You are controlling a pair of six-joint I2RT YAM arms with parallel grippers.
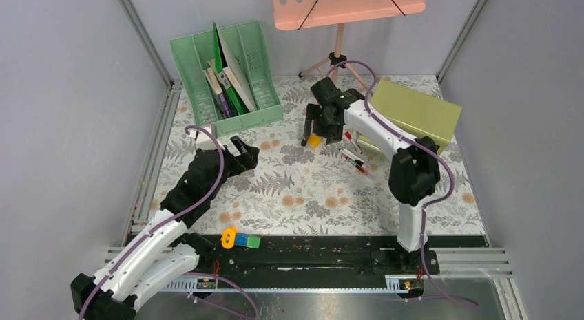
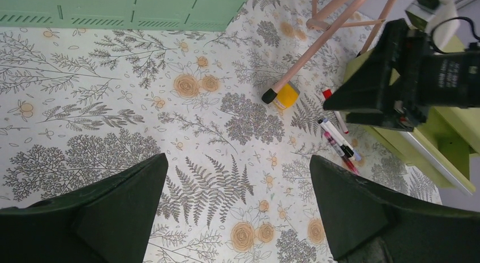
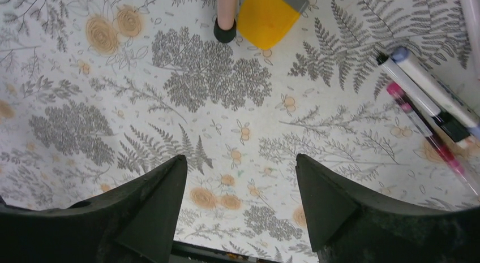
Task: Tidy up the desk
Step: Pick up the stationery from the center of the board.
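The desk (image 1: 303, 189) is a flat top under a pale cloth printed with ferns and orange flowers. A yellow block (image 1: 314, 140) (image 2: 286, 96) (image 3: 269, 14) lies beside a foot of the pink stand (image 3: 225, 28). Several pens (image 1: 355, 160) (image 2: 338, 139) (image 3: 430, 104) lie just right of it. My right gripper (image 1: 311, 127) (image 3: 240, 178) hovers over the cloth close to the block, jaws apart with only cloth between them. My left gripper (image 1: 246, 149) (image 2: 238, 184) is wide open above bare cloth at centre left, holding nothing.
A green slotted file rack (image 1: 227, 76) (image 2: 124, 8) with books stands at the back left. An olive-green drawer box (image 1: 413, 113) (image 2: 447, 144) sits at the back right. The pink stand (image 1: 348, 7) rises at the back. An orange ring with blue and green blocks (image 1: 237, 239) lies at the near rail.
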